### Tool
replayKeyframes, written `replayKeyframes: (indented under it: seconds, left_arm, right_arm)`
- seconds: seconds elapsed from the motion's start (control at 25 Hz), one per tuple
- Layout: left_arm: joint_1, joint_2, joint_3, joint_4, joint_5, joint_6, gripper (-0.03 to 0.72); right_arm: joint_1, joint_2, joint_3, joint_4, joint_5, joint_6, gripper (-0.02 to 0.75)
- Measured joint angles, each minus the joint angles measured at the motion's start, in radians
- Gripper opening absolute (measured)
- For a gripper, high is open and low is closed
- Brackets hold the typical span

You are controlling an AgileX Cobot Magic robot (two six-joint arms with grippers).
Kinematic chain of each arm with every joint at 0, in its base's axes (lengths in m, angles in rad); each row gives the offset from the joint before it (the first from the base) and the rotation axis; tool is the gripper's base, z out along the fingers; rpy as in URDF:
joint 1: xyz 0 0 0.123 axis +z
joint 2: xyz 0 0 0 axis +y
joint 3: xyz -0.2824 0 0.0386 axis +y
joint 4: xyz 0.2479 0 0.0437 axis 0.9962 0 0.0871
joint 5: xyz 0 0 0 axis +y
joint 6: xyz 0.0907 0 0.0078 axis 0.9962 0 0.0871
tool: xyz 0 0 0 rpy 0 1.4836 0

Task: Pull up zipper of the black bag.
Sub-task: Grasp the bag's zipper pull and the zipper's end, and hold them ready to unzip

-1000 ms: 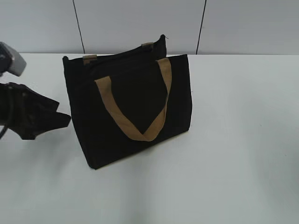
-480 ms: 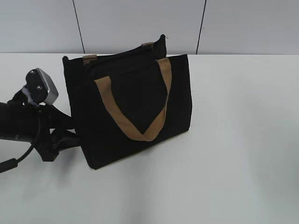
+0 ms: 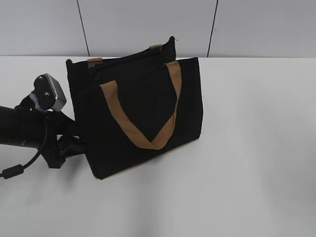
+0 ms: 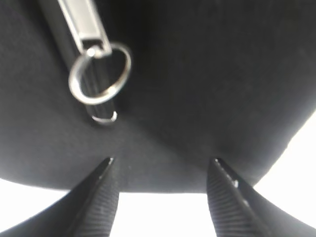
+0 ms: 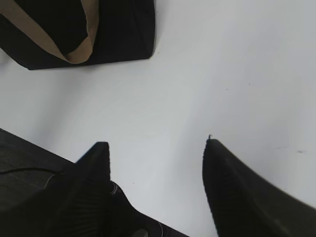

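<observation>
No writing shows on the black bag [image 3: 140, 113], which stands upright on the white desk [image 3: 247, 148], tan handle [image 3: 143, 116] draped down its near face. Only the left wrist view shows the zipper [image 4: 96, 69], a silver pull with ring on the bag's left end. The left fingers [image 4: 160, 165] gape empty just beside it. The right fingers [image 5: 155, 148] hang apart, empty, over bare desk.

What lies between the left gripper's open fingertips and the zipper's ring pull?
Only bare black bag fabric separates the left gripper from the zipper pull; the left wrist view shows this, with nothing gripped.
</observation>
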Motion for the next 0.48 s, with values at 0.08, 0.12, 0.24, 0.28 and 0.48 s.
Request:
replayKeyframes:
  seconds: [0.08, 0.12, 0.24, 0.28, 0.48]
  left_arm:
    - [0.000, 0.000, -0.018, -0.001, 0.000, 0.000, 0.425]
    - [0.000, 0.001, -0.028, -0.002, 0.000, 0.000, 0.425]
    - [0.000, 0.014, -0.060, -0.002, 0.020, 0.000, 0.421]
    - [0.000, 0.021, -0.069, -0.002, 0.024, 0.000, 0.421]
    - [0.001, 0.077, -0.099, -0.002, 0.045, 0.000, 0.421]
  right_arm:
    - [0.000, 0.007, 0.000, 0.005, 0.000, -0.001, 0.450]
    - [0.000, 0.011, 0.000, 0.005, 0.000, -0.001, 0.450]
    - [0.000, 0.020, 0.000, 0.007, 0.001, -0.001, 0.450]
    - [0.000, 0.022, 0.000, 0.008, 0.001, -0.001, 0.450]
    - [0.000, 0.023, 0.000, 0.012, 0.001, -0.001, 0.450]
